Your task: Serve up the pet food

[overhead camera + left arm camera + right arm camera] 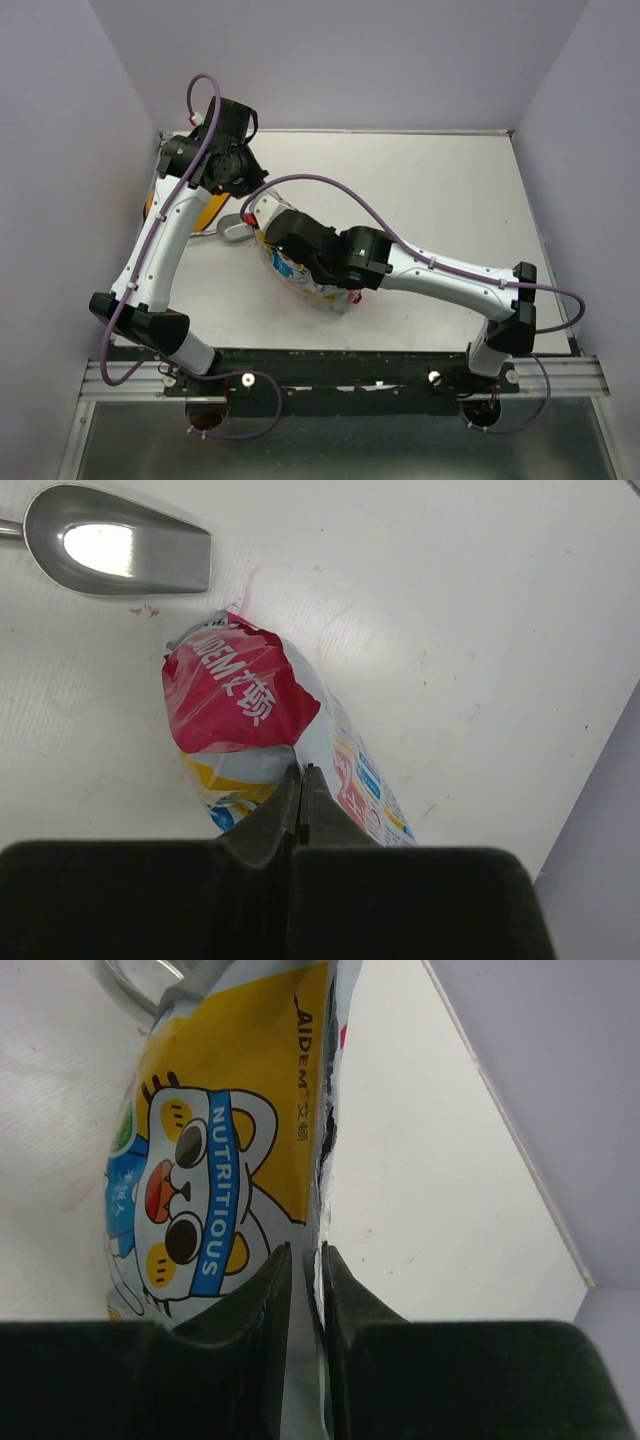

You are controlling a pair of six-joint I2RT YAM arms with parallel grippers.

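The pet food pouch [300, 275] stands near the table's middle-left, its yellow face showing a blue-and-white cartoon animal [190, 1190]. Its red top [240, 690] shows in the left wrist view. No kibble is visible. My right gripper [272, 232] reaches left, and its jaws [306, 1250] are slightly open around the pouch's silver side edge. My left gripper [243, 172] hangs above the table's far left, over the pouch, with its jaws [301, 772] shut on the pouch's top edge.
A silver metal scoop [120, 550] lies on the table just left of the pouch, also in the top view [235, 228]. The yellow double bowl [205, 212] sits at the far left, mostly hidden under the left arm. Walls enclose the table.
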